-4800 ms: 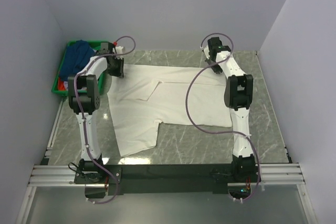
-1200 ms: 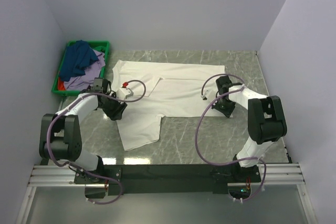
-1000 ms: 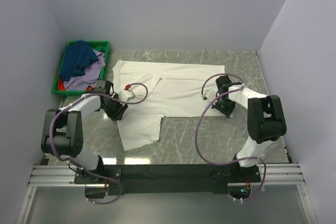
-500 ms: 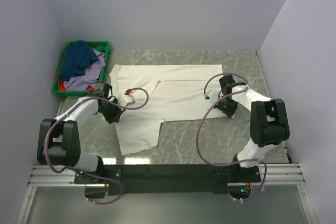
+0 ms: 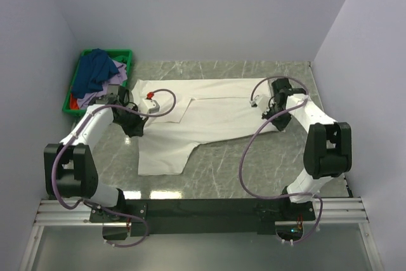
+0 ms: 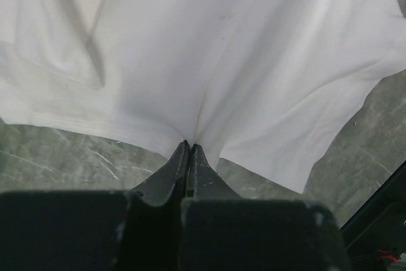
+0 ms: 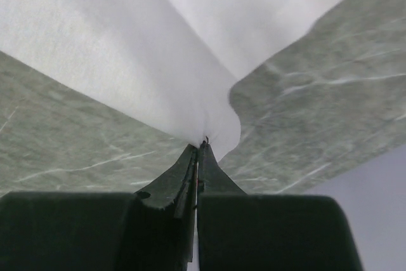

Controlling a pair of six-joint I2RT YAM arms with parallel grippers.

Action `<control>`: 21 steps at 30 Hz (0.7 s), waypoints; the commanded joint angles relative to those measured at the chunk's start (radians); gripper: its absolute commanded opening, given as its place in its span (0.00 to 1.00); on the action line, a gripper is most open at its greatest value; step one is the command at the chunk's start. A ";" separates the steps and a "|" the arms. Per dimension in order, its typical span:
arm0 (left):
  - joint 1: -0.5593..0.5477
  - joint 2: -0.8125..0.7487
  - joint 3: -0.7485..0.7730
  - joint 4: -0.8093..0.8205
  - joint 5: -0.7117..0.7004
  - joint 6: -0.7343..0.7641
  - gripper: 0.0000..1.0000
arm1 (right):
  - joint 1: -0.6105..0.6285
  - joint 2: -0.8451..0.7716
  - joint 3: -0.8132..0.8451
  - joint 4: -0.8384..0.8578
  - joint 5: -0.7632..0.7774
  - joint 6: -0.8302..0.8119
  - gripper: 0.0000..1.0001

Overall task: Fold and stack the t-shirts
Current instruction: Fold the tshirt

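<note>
The large white t-shirt (image 5: 203, 115) lies spread across the middle of the marble table, one sleeve hanging toward the near side. My left gripper (image 5: 134, 128) is shut on its left edge; in the left wrist view the closed fingertips (image 6: 189, 147) pinch the white cloth (image 6: 209, 61). My right gripper (image 5: 277, 120) is shut on the shirt's right corner; in the right wrist view the tips (image 7: 200, 146) pinch the cloth (image 7: 127, 61). Dark blue (image 5: 94, 71), lavender (image 5: 109, 87) and red (image 5: 75, 102) shirts lie piled in the crate.
A green plastic crate (image 5: 125, 53) stands at the back left corner against the wall. White walls close in the table at the left, back and right. Bare marble (image 5: 254, 169) shows at the near side of the shirt.
Both grippers, low at the shirt's near edge, have moved toward the back with the cloth pinched. The shirt's near edge has been drawn back and its body is narrower front to back.
</note>
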 commanded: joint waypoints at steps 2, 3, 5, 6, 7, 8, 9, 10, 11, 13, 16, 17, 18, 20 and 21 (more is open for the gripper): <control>0.010 0.050 0.106 -0.049 0.053 -0.002 0.01 | -0.028 0.050 0.135 -0.040 -0.004 -0.019 0.00; 0.011 0.058 0.120 -0.049 0.054 -0.011 0.01 | -0.030 0.072 0.157 -0.043 -0.004 -0.018 0.00; 0.013 0.084 0.158 -0.039 0.059 -0.021 0.01 | -0.040 0.096 0.220 -0.058 -0.004 -0.018 0.00; 0.013 0.092 0.170 -0.037 0.060 -0.032 0.01 | -0.044 0.122 0.241 -0.064 -0.004 -0.018 0.00; 0.015 0.115 0.184 -0.028 0.060 -0.040 0.01 | -0.047 0.136 0.263 -0.071 -0.004 -0.018 0.00; 0.016 0.129 0.213 -0.026 0.065 -0.046 0.01 | -0.048 0.165 0.304 -0.074 -0.004 -0.019 0.00; 0.019 0.142 0.230 -0.029 0.068 -0.054 0.01 | -0.051 0.177 0.326 -0.078 -0.023 -0.019 0.00; 0.021 0.168 0.246 -0.028 0.068 -0.060 0.01 | -0.051 0.193 0.347 -0.087 -0.025 -0.019 0.00; 0.028 0.182 0.278 -0.019 0.072 -0.066 0.01 | -0.053 0.222 0.390 -0.094 -0.025 -0.021 0.00; 0.034 0.228 0.315 -0.020 0.072 -0.077 0.01 | -0.054 0.251 0.453 -0.107 -0.025 -0.021 0.00; 0.038 0.297 0.400 -0.019 0.074 -0.100 0.01 | -0.056 0.312 0.531 -0.117 -0.021 -0.024 0.00; 0.038 0.319 0.448 -0.020 0.074 -0.104 0.01 | -0.057 0.349 0.551 -0.121 -0.019 -0.024 0.00; 0.038 0.337 0.469 -0.019 0.080 -0.121 0.01 | -0.057 0.368 0.574 -0.124 -0.017 -0.023 0.00; 0.039 0.395 0.526 -0.011 0.083 -0.140 0.01 | -0.057 0.427 0.645 -0.135 -0.014 -0.019 0.00; 0.039 0.414 0.545 -0.005 0.083 -0.158 0.01 | -0.057 0.446 0.668 -0.137 -0.011 -0.012 0.00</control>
